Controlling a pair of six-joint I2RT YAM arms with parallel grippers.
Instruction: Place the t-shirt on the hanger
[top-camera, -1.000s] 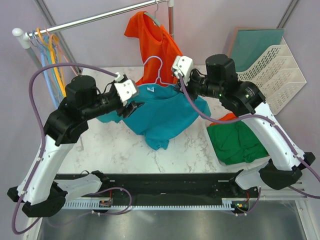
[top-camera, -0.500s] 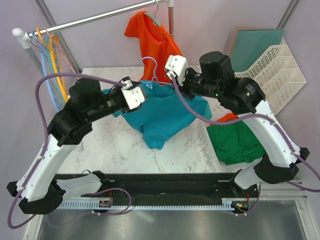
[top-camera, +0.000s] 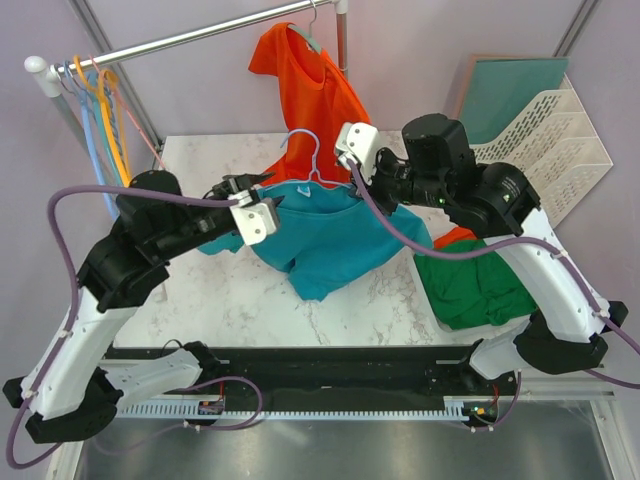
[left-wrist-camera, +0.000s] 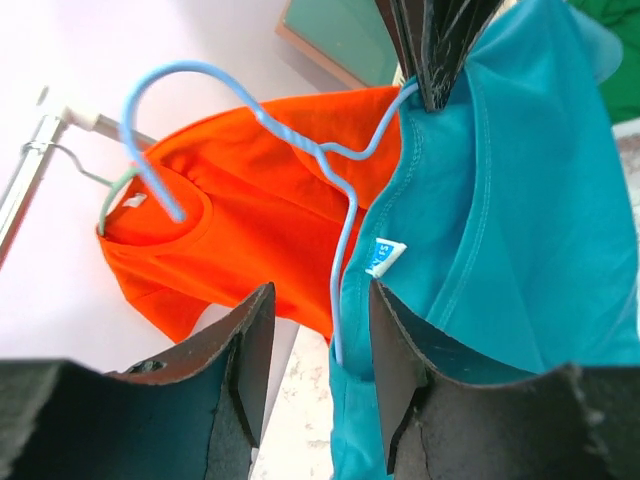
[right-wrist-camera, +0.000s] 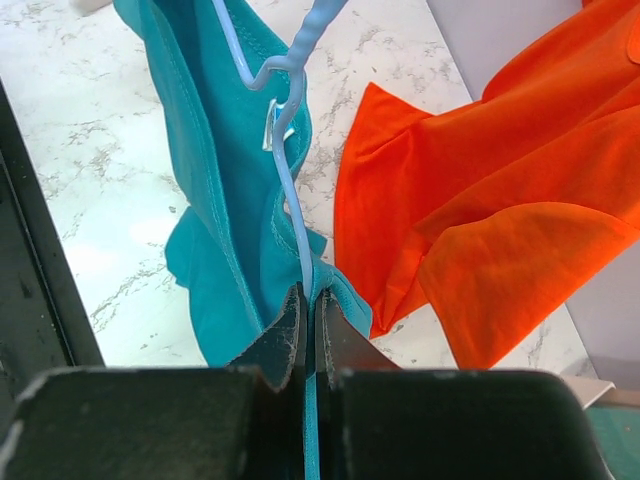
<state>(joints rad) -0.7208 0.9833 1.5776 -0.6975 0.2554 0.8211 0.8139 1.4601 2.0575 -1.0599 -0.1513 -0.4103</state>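
The teal-blue t-shirt (top-camera: 330, 240) hangs over the marble table, draped on the pale-blue hanger (top-camera: 308, 150). My right gripper (top-camera: 352, 186) is shut on the hanger's arm and the cloth at the collar (right-wrist-camera: 308, 310). In the right wrist view the hanger (right-wrist-camera: 290, 190) runs up from the jaws along the t-shirt (right-wrist-camera: 215, 200). My left gripper (top-camera: 262, 186) is open at the shirt's other shoulder. In the left wrist view its fingers (left-wrist-camera: 400, 370) stand apart around the hanger wire (left-wrist-camera: 340, 290) and the collar edge of the t-shirt (left-wrist-camera: 500, 220), with a gap on either side.
An orange t-shirt (top-camera: 305, 80) hangs from the rail (top-camera: 190, 40) behind. Several spare hangers (top-camera: 100, 110) hang at the rail's left end. A dark green garment (top-camera: 480, 285) lies at the right, beside a white file rack (top-camera: 545, 150).
The left gripper's jaws have narrowed around the collar and hanger arm, and the left hand has turned almost in place. The right gripper has kept its hold and shifted slightly.
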